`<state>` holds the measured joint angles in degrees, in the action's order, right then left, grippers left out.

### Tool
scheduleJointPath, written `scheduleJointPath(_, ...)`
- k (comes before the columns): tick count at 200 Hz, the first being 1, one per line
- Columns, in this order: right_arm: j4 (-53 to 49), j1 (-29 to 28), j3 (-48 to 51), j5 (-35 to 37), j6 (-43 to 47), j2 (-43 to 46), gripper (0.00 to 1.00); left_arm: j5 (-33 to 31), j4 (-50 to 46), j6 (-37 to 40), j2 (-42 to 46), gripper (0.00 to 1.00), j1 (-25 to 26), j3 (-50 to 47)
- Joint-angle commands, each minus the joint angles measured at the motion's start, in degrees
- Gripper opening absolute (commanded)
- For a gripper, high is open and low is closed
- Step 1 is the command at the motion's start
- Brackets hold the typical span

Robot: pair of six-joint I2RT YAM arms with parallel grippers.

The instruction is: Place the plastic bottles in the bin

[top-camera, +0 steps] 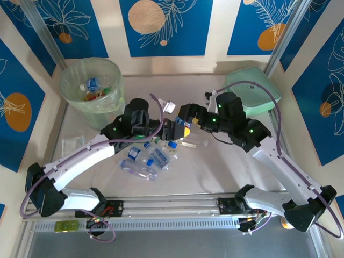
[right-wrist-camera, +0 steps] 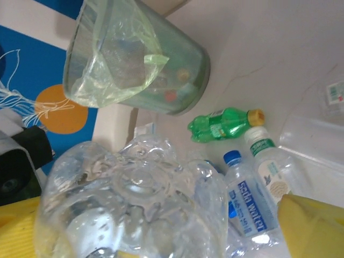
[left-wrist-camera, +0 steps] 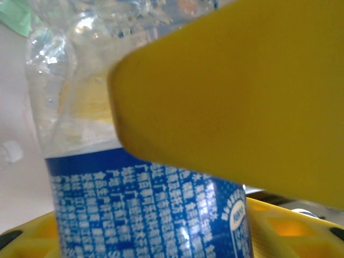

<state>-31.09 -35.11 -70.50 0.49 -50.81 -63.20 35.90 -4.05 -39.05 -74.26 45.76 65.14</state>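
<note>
**Top external.** The left end effector and the right end effector meet tip to tip over the middle of the tabletop. What sits between them is too small to make out here. The round translucent bin lined with a pale green bag stands well apart, beyond and to the left of the left end effector, with a few bottles inside. A loose cluster of clear crushed bottles with blue labels and caps lies on the tabletop just on the base side of both end effectors.

**Left wrist.** A clear crushed plastic bottle with a blue printed label sits right against the lens. One yellow finger lies across its front; the opposing finger is hidden. Judged: narrowed onto this bottle and carrying it.

**Right wrist.** A crumpled clear body, presumably that same bottle, hangs between the yellow fingers. They stand wide, and the one on the right of the view is apart from the bottle. Nothing gripped. Below the fingers lies a small green bottle with an orange cap, and the bin stands beyond it.

**Step (judged).** One bottle is in transit on the left arm.

**Next (judged).**
- The right end effector backs straight off without snagging the crumpled wall.
- The left swings far left, over the bin rim, and opens.
- Several bottles remain on the tabletop.
</note>
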Motion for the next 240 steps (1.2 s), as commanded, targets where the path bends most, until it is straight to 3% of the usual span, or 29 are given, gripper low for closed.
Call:
scheduleJointPath(1, -8.17, 1.06, -6.34, 14.06, 3.76, 0.04, 0.99, -8.29, -5.52, 2.66, 0.95, 0.47, -1.67, 3.49)
scheduleJointPath(31, -6.57, 4.92, -3.92, 21.99, 1.22, 4.26, 0.99, -17.74, -13.50, -0.99, 3.19, 0.45, -10.53, 7.94)
scheduleJointPath(72, 3.40, 6.90, 3.17, 18.79, 1.16, 5.67, 0.99, -30.72, -33.40, -2.63, -1.39, 0.41, -29.90, 25.56)
scheduleJointPath(112, 4.82, 6.61, 5.55, 14.27, -1.64, 1.00, 1.00, -40.82, -46.89, -3.95, -12.94, 0.39, -41.12, 42.89)
scheduleJointPath(125, 3.60, 6.08, 5.38, 14.19, -1.55, -0.60, 1.00, -42.08, -50.08, -6.09, -16.61, 0.32, -43.97, 46.71)
scheduleJointPath(178, 3.63, 5.32, 8.89, 15.32, 0.36, -1.97, 1.00, -46.91, -53.32, 0.62, -26.02, 0.32, -46.78, 51.31)
scheduleJointPath(211, 4.93, 5.23, 10.73, 14.12, 0.59, -2.39, 1.00, -51.15, -54.21, 6.74, -28.55, 0.41, -47.43, 51.67)
scheduleJointPath(240, 4.88, 5.23, 10.71, 13.71, 0.97, -3.66, 1.00, -54.26, -56.85, 7.61, -30.20, 0.44, -47.60, 51.44)
